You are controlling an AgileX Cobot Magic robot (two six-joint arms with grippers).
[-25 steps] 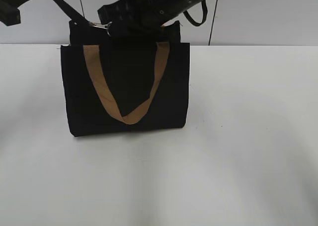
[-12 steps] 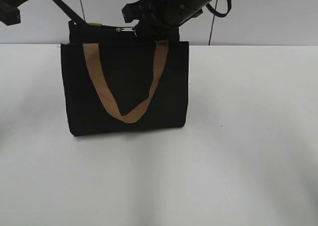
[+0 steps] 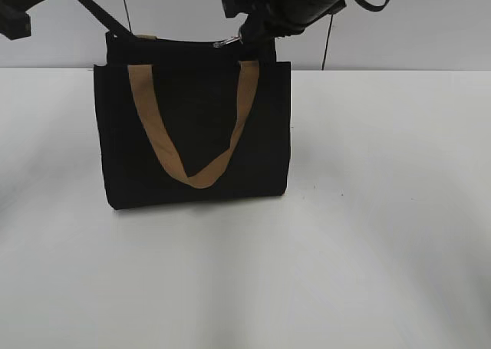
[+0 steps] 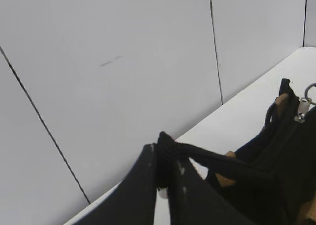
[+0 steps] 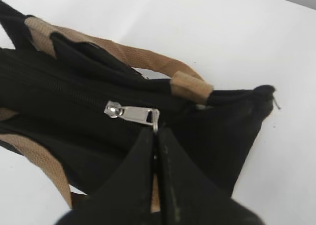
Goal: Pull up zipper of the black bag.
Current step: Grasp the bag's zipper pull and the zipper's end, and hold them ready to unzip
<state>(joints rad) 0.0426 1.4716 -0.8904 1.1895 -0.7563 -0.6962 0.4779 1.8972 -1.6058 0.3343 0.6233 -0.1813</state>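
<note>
We see the right hand (image 5: 157, 136) clenched on the zipper (image 5: 133, 113), its two black fingers pressed together with no gap, pinching the ring at the end of the silvery pull tab. In the right wrist view the tab lies flat along the bag's top seam, its long axis running from about 10 o'clock to 4 o'clock, rounded slider end toward 10 and the gripped end toward 4. The metal is smooth and bright against the matte black teeth line.

From the exterior view, the right hand (image 3: 247, 33) sits at the top edge of the black bag (image 3: 196, 134), toward its 1 o'clock corner, and the zipper (image 3: 224, 43) shows as a small glint just left of the fingers.

The left hand (image 4: 164, 173) is also closed, gripping a thin black strap (image 4: 217, 164) that runs off toward the bag at 4 o'clock; its fingers meet around the strap. In the exterior view that strap (image 3: 96, 8) rises from the bag's 11 o'clock corner.

The bag is a boxy tote of dull black woven fabric, standing upright on the white bench (image 3: 368, 211), which is smooth and plain. A tan webbing handle (image 3: 192, 146) hangs down the front face in a V shape, flat and ribbon-like. A second tan handle (image 5: 123, 57) lies folded beyond the seam in the right wrist view.
</note>
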